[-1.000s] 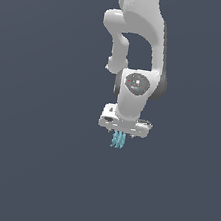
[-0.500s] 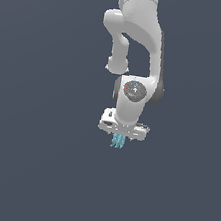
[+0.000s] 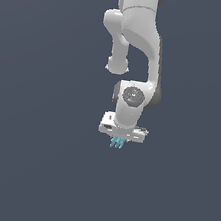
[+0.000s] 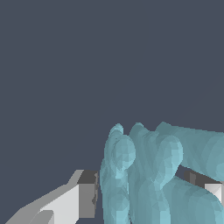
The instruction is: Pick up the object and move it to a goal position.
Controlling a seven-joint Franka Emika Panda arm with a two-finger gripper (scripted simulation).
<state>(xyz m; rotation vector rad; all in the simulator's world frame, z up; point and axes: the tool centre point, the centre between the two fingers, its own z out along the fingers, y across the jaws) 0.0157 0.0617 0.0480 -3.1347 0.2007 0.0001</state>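
Lowering open gripper around pale teal object (image 3: 117, 143), not yet clamped, blades standing in place below claw, long axis vertical; no desk edge or goal marker showing against plain grey backdrop.

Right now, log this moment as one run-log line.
phase: lower to grasp | gripper: open around object | object: between open fingers, not lifted | goal: not visible

One arm (image 3: 136, 40), one end effector (image 3: 118, 143), one object (image 4: 148, 175).
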